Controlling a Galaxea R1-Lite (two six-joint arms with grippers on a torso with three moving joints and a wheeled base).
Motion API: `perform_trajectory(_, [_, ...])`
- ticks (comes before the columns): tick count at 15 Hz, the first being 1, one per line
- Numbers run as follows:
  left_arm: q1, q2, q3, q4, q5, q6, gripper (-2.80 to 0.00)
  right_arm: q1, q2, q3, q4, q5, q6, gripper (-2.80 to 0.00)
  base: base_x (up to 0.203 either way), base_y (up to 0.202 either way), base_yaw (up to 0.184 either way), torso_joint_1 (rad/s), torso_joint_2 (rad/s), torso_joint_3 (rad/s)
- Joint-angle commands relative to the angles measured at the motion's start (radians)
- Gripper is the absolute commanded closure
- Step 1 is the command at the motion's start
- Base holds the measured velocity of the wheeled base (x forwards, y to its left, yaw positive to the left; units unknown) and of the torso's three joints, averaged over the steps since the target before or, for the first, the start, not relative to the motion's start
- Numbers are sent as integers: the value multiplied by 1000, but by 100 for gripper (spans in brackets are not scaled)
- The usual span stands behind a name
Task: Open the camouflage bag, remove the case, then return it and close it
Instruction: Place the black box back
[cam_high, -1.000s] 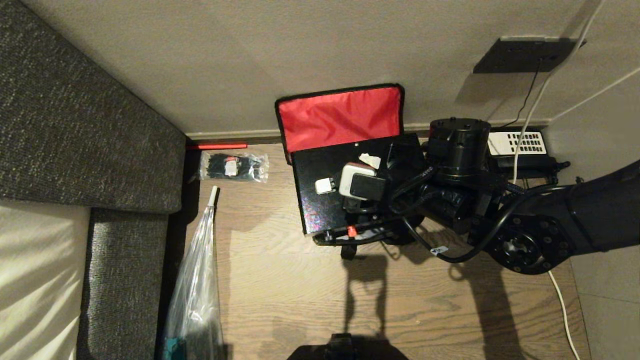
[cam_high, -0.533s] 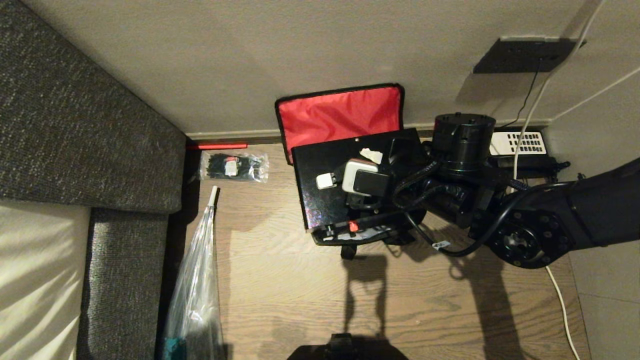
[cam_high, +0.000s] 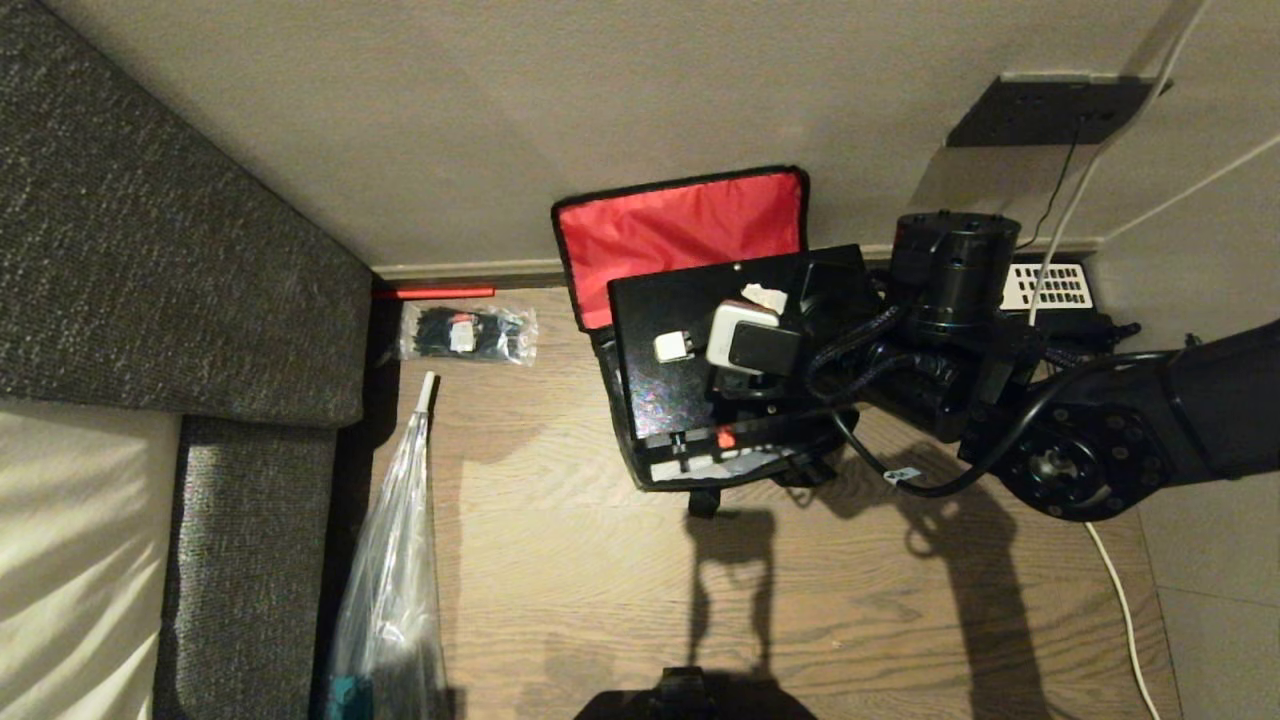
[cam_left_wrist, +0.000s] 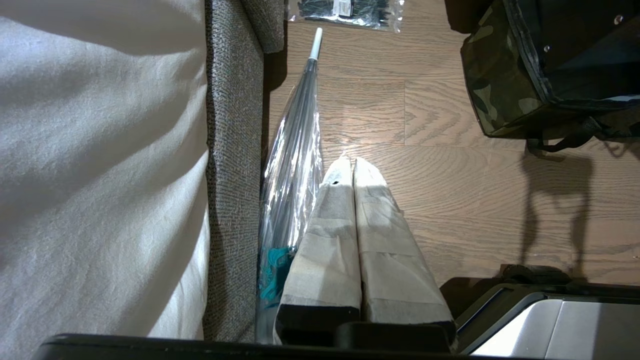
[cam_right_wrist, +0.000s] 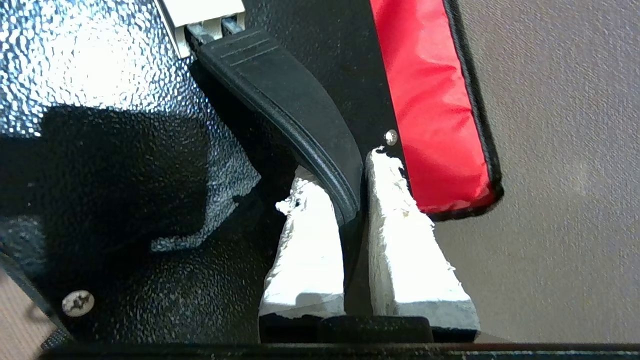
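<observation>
At far left the left gripper (cam_left_wrist: 352, 175) hangs parked, its fingers pressed together on nothing, above the wooden floor (cam_high: 560, 560) beside the grey sofa (cam_high: 150, 200) and a folded clear umbrella (cam_high: 395, 560). A packet of black ties (cam_high: 468, 333) lies by the skirting. Further right the camouflage bag (cam_high: 640, 455) stands open against the wall, its red lid (cam_high: 680, 230) leaning back. The case (cam_high: 665, 350) hangs over the bag's mouth, one long edge down near the opening; whether that edge is already inside cannot be told. The right gripper (cam_right_wrist: 352, 200) is pinching the case's strap handle (cam_right_wrist: 285, 100).

To do this well, the grip on the strap should probably stay firm and the case be squared with the opening, so its lower edge clears the rim rather than catching it.

Compared with a second ago, the case and the right arm have shifted rightwards and the case's lower edge has moved back from the bag's front rim towards the wall.
</observation>
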Motion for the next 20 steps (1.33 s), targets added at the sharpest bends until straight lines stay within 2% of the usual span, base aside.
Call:
perform_trajectory(1, [0,1,3,0,0,-1,0,-2,-11,3,-3,-3,-7,0,0,0,0,0,0,0])
perform_trajectory(7, [0,3,3,0,0,-1,0,-29,6,30,-5,10,-11,0,0,0,0,0,0,0])
perform_trajectory(11, [0,3,3,0,0,-1,0,-49,18,30,-5,60,-22,0,0,0,0,0,0,0])
perform_trajectory(20, [0,3,3,0,0,-1,0,-48,91,24,-15,60,-7,0,0,0,0,0,0,0])
